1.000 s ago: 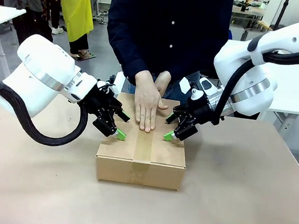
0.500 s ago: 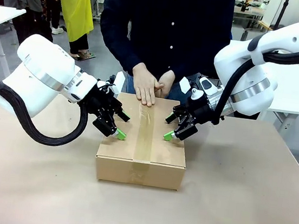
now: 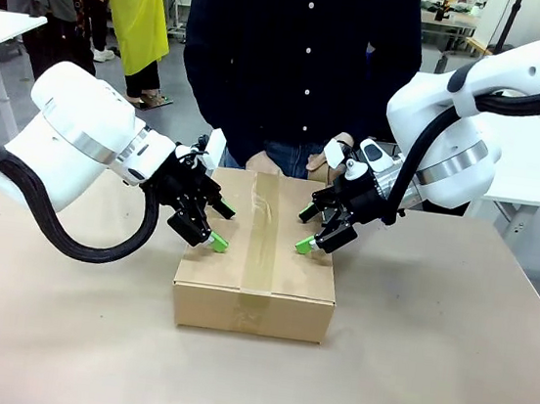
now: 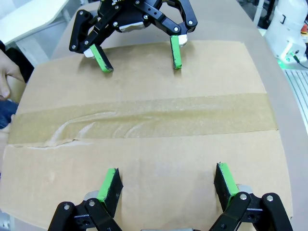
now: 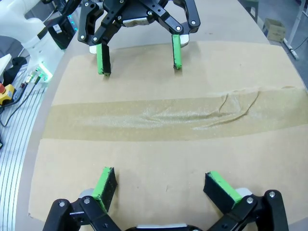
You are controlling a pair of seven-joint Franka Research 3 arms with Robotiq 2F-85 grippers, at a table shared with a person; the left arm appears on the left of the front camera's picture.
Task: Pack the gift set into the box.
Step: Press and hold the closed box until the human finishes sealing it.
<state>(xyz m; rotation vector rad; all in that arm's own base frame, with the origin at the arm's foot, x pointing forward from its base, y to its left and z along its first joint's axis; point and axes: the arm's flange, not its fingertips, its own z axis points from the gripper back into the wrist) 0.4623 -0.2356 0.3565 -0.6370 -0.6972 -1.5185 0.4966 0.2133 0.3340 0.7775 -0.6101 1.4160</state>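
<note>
Box sits closed at desk centre, flaps down, tape strip w/ wrinkles running along the top seam. Left end effector over box's left top panel, fingers spread wide, holding nothing, green pads at/just above the cardboard. Right end effector over box's right top panel, likewise wide open & empty. Person stands behind box's far edge.

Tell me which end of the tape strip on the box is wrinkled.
The far end of the tape strip, toward the person, is wrinkled; the near stretch folding over the front of the box lies smooth.
</note>
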